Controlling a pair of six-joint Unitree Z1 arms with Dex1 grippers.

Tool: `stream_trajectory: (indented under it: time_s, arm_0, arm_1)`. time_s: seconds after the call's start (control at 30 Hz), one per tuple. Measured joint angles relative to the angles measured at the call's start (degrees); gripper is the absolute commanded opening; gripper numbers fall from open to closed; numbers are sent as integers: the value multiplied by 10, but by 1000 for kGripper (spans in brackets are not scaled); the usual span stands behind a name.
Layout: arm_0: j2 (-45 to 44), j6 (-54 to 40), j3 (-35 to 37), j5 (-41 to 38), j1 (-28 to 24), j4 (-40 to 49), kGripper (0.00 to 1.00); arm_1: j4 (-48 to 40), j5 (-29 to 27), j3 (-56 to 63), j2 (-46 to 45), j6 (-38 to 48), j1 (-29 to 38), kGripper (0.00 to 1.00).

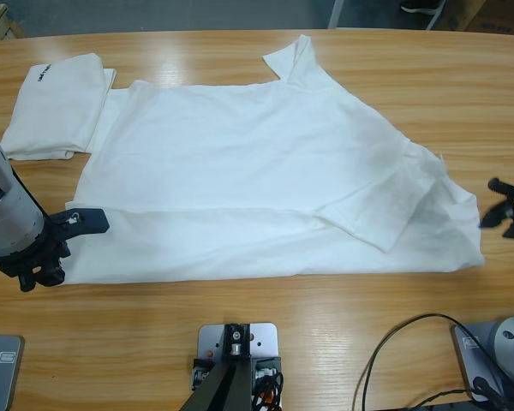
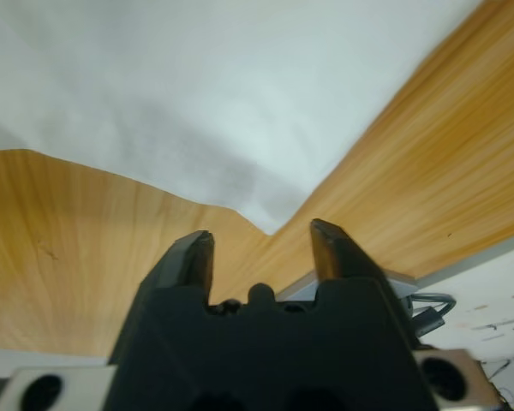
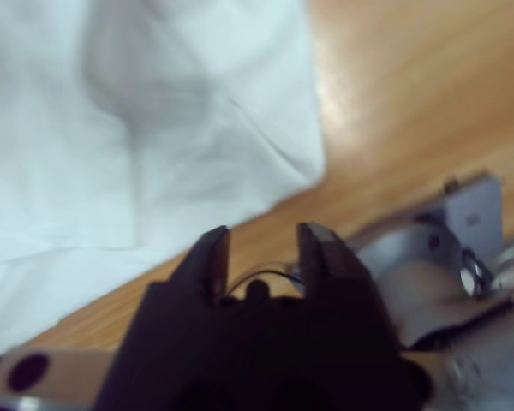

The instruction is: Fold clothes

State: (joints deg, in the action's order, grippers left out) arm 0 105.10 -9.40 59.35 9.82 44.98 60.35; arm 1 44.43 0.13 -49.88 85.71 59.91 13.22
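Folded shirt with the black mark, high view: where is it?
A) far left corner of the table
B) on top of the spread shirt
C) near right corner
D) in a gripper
A: the folded shirt lies at the table's far left, beside the spread shirt, in neither gripper.
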Motion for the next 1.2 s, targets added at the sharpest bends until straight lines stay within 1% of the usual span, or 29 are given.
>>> stream_trajectory:
  time_s: [0.07,0.13,0.23,0.3,0.4,0.5,0.6,0.77,0.83,0.9,0.97,1.0,1.03,1.07,1.1,1.2]
  arm_0:
    - [0,11,13,0,0,2,977]
    - [0,35,38,0,0,6,983]
    - [-7,97,80,0,0,7,997]
    - [-15,122,96,-1,0,7,1000]
    - [-19,129,99,-4,1,7,1000]
    - [-19,129,99,-5,1,7,1000]
    - [-19,129,99,-5,1,7,1000]
    - [-19,128,98,-5,1,7,1000]
    - [-19,128,98,-5,1,7,1000]
    - [-19,128,98,-5,1,7,1000]
    - [-19,128,97,-5,1,7,1000]
    - [-19,128,97,-5,1,7,1000]
    - [-19,128,95,-5,1,7,1000]
    - [-18,128,94,-5,1,7,1000]
    - [-18,128,94,-5,1,7,1000]
    - [-18,128,94,-5,1,7,1000]
  arm_1:
    - [-39,6,-1,6,-42,-11,928]
    - [-86,23,0,33,-72,-33,931]
    - [-165,66,14,82,-88,-68,928]
    - [-198,89,21,100,-89,-91,927]
    - [-217,108,24,109,-89,-119,891]
    - [-233,120,30,115,-88,-140,803]
    - [-260,136,42,132,-84,-147,803]
    - [-288,141,52,147,-73,-147,778]
    - [-297,141,52,152,-71,-147,747]
    - [-307,141,52,159,-70,-147,640]
    - [-320,142,52,165,-70,-147,593]
    - [-324,143,52,167,-70,-147,472]
    - [-327,145,52,170,-70,-147,231]
    - [-328,147,52,171,-70,-147,70]
    - [-329,148,52,172,-70,-147,0]
    - [-330,154,52,172,-72,-147,0]
